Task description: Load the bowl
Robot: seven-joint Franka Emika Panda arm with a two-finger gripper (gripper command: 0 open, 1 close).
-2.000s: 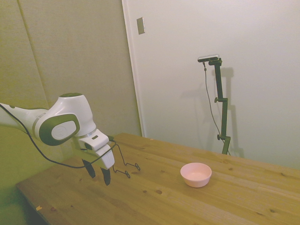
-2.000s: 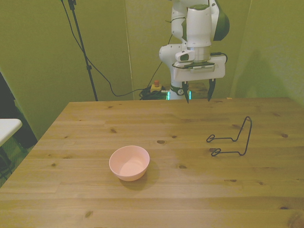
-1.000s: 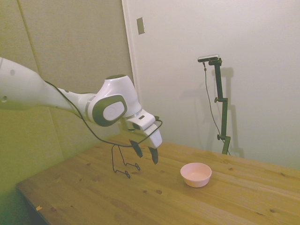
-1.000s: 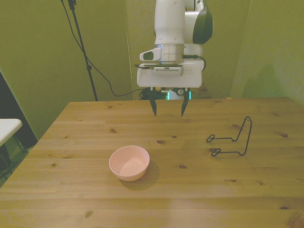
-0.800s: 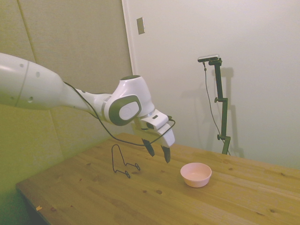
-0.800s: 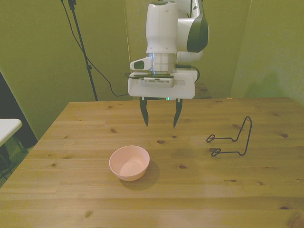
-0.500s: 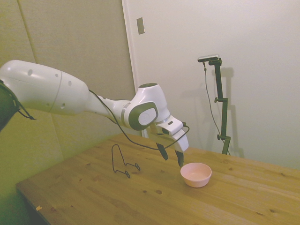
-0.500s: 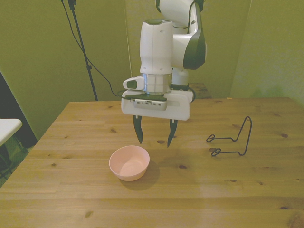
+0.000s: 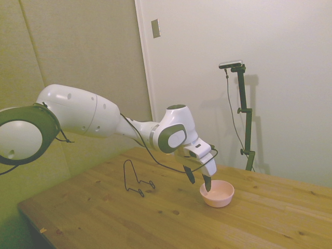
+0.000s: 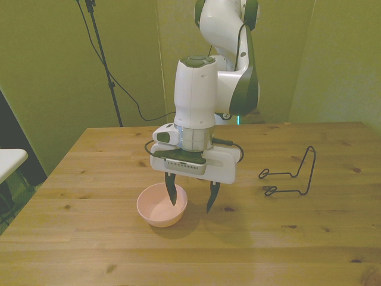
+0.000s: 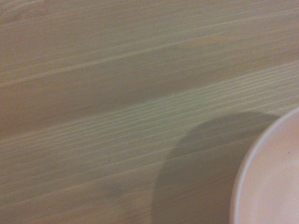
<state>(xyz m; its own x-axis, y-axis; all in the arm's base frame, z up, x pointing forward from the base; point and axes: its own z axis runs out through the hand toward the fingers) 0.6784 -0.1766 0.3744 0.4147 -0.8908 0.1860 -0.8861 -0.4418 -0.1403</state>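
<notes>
The pale pink bowl [image 10: 158, 207] [image 9: 218, 193] sits upright and empty on the wooden table. My gripper [image 10: 190, 199] [image 9: 198, 179] hangs open just above the bowl's rim on the front view's right side. One dark finger is over the bowl's inside, the other is outside the rim. Nothing is held between them. A curved slice of the bowl's rim [image 11: 266, 177] shows in the wrist view beside bare wood and the bowl's shadow. The thin black wire rack [image 10: 293, 174] [image 9: 136, 180] stands apart on the table, toward the front view's right.
The wooden table [image 10: 89, 238] stretches wide around the bowl. A white surface's edge [image 10: 9, 161] pokes in at the front view's left, beyond the table. Black cables and a stand [image 10: 104, 65] run along the wall behind.
My arm has swung from beside the wire rack across the table and come down to the bowl. The gripper stayed open. Bowl and rack have not moved.
</notes>
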